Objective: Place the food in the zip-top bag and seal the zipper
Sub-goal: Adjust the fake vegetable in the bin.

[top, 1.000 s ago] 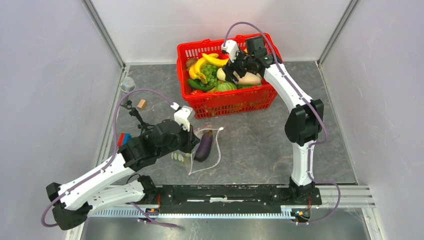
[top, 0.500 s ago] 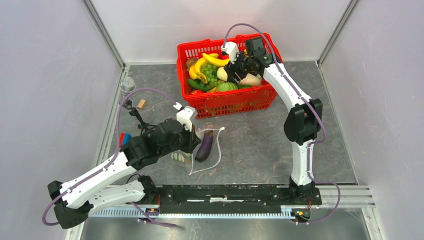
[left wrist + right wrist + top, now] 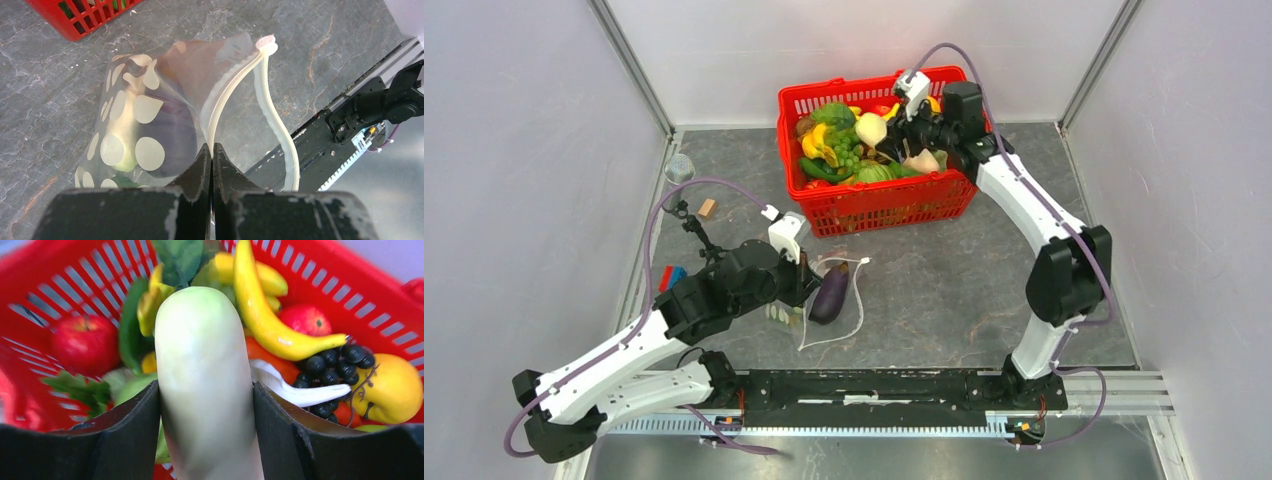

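The right arm's fingers (image 3: 887,130) clamped a white radish (image 3: 205,380) from both sides, both inner faces touching it, and held it over the red basket (image 3: 879,205), above the toy produce heaped inside: yellow bananas (image 3: 257,315), a red apple (image 3: 85,342), black grapes (image 3: 335,362) and a yellow fruit (image 3: 395,387). Green grapes (image 3: 846,152) lay near the basket's middle.

On the near side of the basket, just off its front-left corner, the dotted zip-top bag (image 3: 135,135) lay on the grey surface (image 3: 944,280) with its mouth gaping. The left arm's fingers (image 3: 206,165) were pressed together on 1 track of the zipper (image 3: 227,87), pinching that whitish strip at the bag's edge, while the other track curved away apart from it.

A purple eggplant (image 3: 829,298) sat inside the bag, its dark skin showing through the clear plastic. A pale green piece (image 3: 127,160) lay beside it behind the white dots; what that piece was could not be told. To the left of the basket, well apart from it, a small wooden block (image 3: 707,207) rested on the surface.
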